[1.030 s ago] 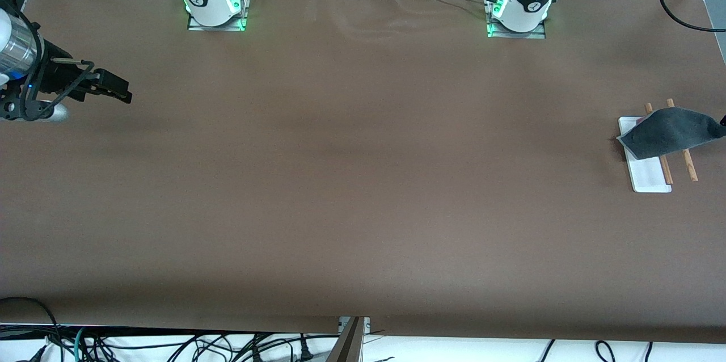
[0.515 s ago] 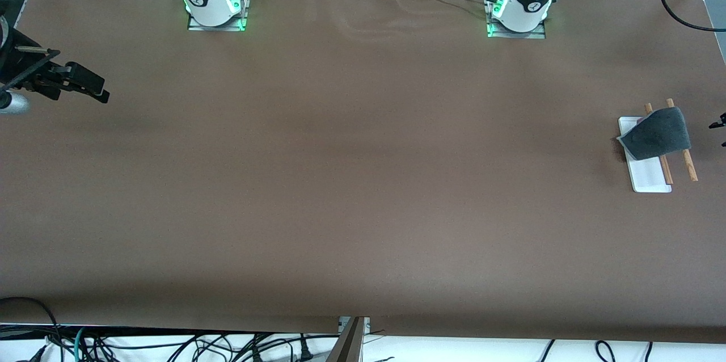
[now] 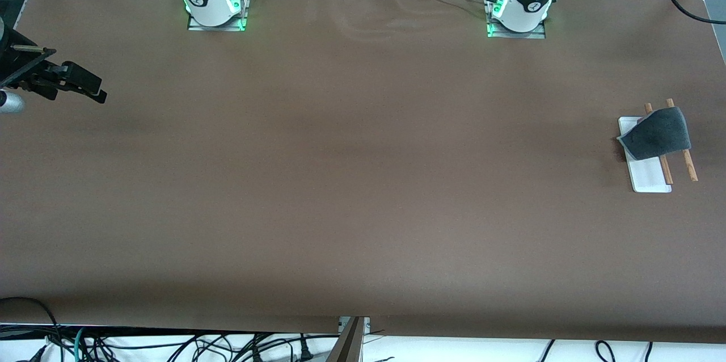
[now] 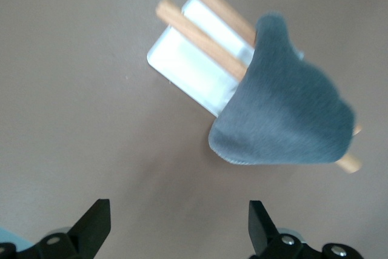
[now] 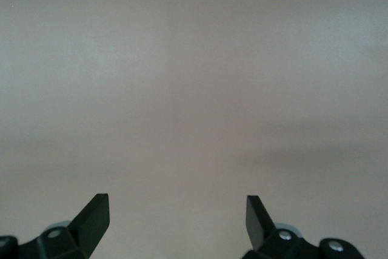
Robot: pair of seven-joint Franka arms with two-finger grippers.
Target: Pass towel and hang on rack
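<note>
The dark grey towel (image 3: 657,135) hangs draped over the two wooden rods of the rack (image 3: 646,172), which stands on its white base at the left arm's end of the table. In the left wrist view the towel (image 4: 285,116) covers one end of the rods and the white base (image 4: 188,68) shows bare. My left gripper (image 4: 179,225) is open and empty, off the towel, and it is out of the front view. My right gripper (image 3: 93,91) is open and empty over the right arm's end of the table; its wrist view (image 5: 177,219) shows only bare table.
The brown table (image 3: 363,180) holds nothing else. The two arm bases (image 3: 212,4) stand along its top edge. Cables hang below the table's near edge (image 3: 170,345).
One second ago the towel's corner was held stretched out toward the table's end; it has been let go and the towel hangs. The left gripper has left the front view. The right gripper drew back.
</note>
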